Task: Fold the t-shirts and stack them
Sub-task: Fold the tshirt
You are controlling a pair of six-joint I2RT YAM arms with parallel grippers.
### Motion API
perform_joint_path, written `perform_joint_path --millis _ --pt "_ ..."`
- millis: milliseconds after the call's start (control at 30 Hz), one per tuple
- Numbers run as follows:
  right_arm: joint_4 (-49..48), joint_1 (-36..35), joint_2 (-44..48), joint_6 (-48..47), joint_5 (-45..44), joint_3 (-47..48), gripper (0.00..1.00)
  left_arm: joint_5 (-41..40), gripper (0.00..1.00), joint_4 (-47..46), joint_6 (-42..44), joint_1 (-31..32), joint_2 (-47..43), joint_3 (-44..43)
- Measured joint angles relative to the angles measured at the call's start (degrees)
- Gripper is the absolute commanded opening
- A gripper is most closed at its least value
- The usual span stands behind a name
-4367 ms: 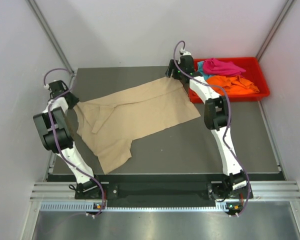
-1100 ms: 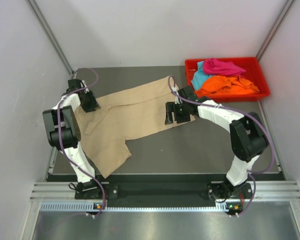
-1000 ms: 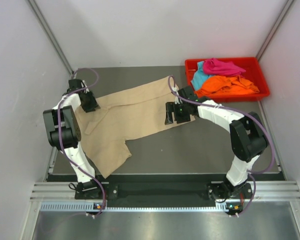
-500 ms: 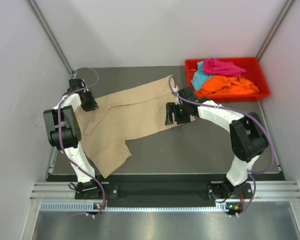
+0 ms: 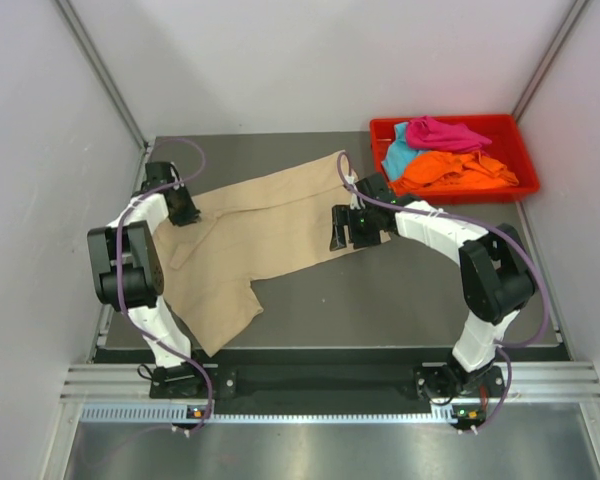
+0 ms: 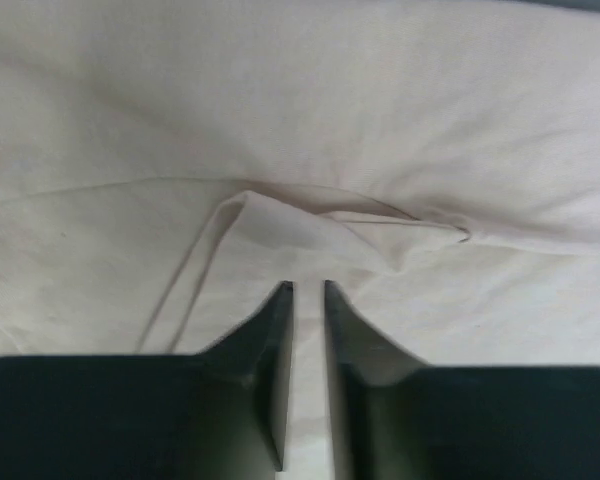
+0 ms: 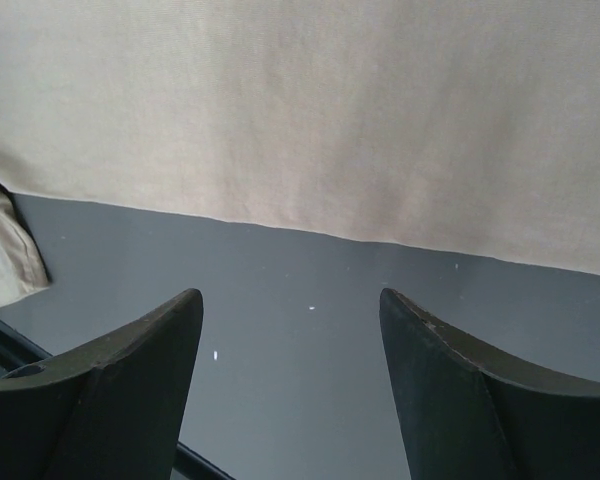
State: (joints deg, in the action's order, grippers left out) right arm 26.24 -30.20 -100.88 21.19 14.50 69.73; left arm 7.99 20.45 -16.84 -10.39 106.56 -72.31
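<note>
left claw [image 6: 303, 290] has closed to a slit, empty just above the beige t-shirt [image 5: 270, 225] near its far-left fold.
right claw [image 7: 290, 300] gapes wide and empty over the near hem; the cloth under the left claw lies loose.

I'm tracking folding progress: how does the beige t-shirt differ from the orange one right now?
The beige t-shirt lies spread out on the table; the orange t-shirt sits bunched in the red tray. The beige t-shirt lies apart from other shirts; the orange t-shirt is piled against the pink t-shirt and teal t-shirt. Both are plain cloth, and neither is neatly folded.
</note>
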Motion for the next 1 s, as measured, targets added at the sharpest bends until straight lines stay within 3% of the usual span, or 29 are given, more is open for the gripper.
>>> perform_joint_path --millis 67,367,633,733,767,933,1000 --pt "0.0 0.0 0.0 0.0 0.0 0.0 0.72 -0.7 0.4 -0.1 0.5 0.5 -1.0 0.4" --pt "1.2 -0.1 1.4 -0.2 0.1 -1.6 0.72 -4.7 0.42 1.8 3.0 0.3 5.9 -10.2" --pt "1.9 -0.1 1.7 -0.6 0.0 -1.8 0.72 -5.1 0.42 5.0 4.0 0.3 11.2 -13.9" --pt "2.2 -0.1 1.7 -0.6 0.1 -1.8 0.72 -5.1 0.33 6.1 3.9 0.3 11.2 -13.9" --pt "2.2 -0.1 1.7 -0.6 0.1 -1.8 0.72 -5.1 0.24 6.2 3.9 0.3 11.2 -13.9" --pt "2.2 -0.1 1.7 -0.6 0.2 -1.8 0.71 -5.1 0.0 5.9 3.5 0.3 10.6 -11.8" --pt "2.2 -0.1 1.7 -0.6 0.2 -1.8 0.71 -5.1 0.0 5.7 3.2 0.3 9.7 -11.0"
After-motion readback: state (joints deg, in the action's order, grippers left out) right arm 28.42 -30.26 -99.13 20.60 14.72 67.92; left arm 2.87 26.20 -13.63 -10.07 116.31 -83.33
